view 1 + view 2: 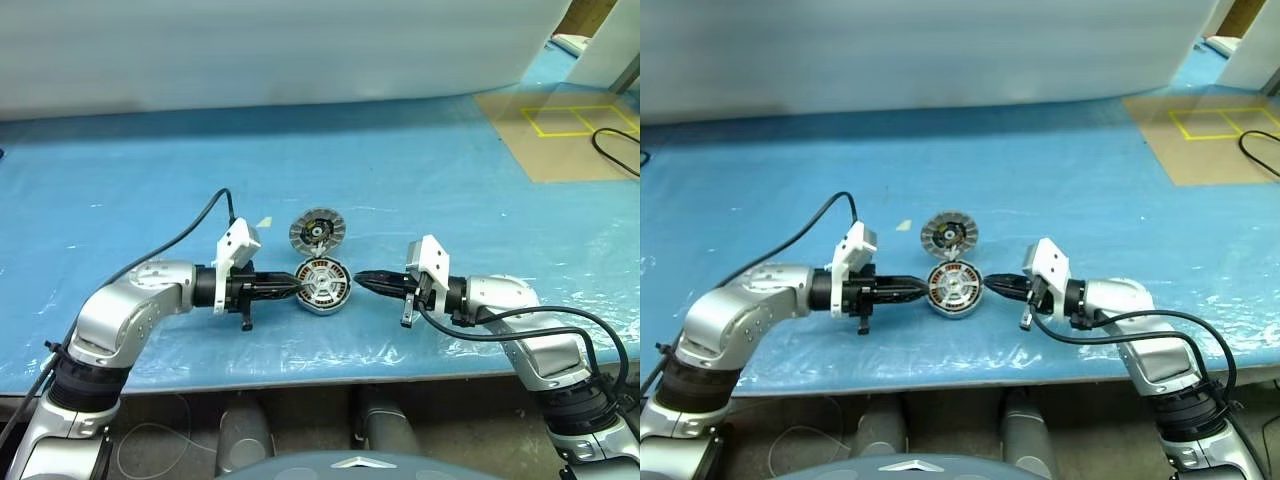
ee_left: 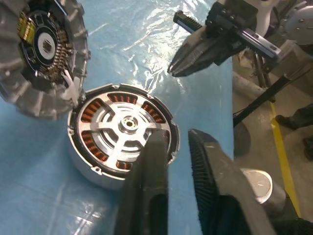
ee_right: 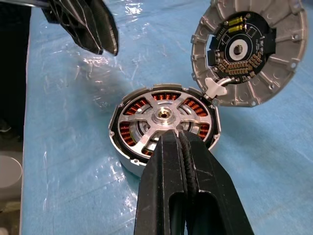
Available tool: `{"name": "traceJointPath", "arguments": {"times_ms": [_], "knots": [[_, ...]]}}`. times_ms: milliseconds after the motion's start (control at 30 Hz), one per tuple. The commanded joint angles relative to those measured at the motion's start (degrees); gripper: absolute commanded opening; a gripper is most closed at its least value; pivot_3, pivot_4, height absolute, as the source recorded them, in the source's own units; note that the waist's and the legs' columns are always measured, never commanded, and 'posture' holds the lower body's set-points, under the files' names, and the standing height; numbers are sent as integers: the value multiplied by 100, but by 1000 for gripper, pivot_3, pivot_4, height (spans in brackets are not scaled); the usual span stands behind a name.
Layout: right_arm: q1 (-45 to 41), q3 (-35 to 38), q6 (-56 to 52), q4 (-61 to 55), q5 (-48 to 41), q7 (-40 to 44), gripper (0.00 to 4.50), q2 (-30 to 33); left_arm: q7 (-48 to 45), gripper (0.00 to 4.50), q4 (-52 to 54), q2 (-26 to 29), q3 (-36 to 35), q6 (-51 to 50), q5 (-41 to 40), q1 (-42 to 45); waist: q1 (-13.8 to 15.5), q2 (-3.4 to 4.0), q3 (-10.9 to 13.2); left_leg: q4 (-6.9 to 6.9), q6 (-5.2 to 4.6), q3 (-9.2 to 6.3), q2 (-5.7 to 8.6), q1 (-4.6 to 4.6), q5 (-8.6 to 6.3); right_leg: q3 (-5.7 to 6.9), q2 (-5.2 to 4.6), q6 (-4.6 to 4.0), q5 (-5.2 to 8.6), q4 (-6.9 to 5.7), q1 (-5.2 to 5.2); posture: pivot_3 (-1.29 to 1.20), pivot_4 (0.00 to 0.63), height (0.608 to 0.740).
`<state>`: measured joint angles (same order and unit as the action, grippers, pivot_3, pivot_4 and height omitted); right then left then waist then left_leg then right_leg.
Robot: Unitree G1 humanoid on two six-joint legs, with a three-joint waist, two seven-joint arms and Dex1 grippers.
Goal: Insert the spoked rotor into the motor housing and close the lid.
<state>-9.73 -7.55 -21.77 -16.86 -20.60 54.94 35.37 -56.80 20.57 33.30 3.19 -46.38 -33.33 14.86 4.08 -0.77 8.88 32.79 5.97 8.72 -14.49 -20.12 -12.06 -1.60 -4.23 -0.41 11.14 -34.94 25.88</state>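
Rotor, spoked, sits inside the motor housing on the blue table, seen from my head camera; insertion looks done. One housing, one rotor, one lid; lid lies open just behind, segmented face up, so closing is left. My left end effector reaches the housing's left rim, my right end effector sits just off its right rim.

Left wrist: one rotor over copper windings, my two fingers show a narrow gap, clenched on nothing as far as I can judge.

Right wrist: fingers pressed together, empty, tips over the housing's near rim; lid hinged at the rim.
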Motion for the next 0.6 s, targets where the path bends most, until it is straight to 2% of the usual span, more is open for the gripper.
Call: {"name": "traceJointPath", "arguments": {"times_ms": [33, 267, 600], "knots": [[-37, 112, -12, -183, -216, 42, 0, -52, 376, 27, -69, -368, 37, 800, 326, 16, 0, 0, 0, 2, 0, -1, -1, 0, 0, 1, -1, 0, 0, 1, 0, 0, 150, 740], [132, 190, -182, -332, -420, -28, 0, -47, 537, 27, -515, -968, 541, 1418, 675, 200, -19, 0, 0, -2, 0, 0, -4, -2, 0, -1, 3, 1, 0, 5, 0, 0, 150, 740], [448, 257, -198, -472, -505, -122, 0, -40, 762, 27, -1447, -1189, 1054, 1904, 1425, 305, -18, 0, 0, -2, 0, 1, -2, 1, 0, -3, 3, 4, -2, 6, -1, 0, 150, 740]]}}
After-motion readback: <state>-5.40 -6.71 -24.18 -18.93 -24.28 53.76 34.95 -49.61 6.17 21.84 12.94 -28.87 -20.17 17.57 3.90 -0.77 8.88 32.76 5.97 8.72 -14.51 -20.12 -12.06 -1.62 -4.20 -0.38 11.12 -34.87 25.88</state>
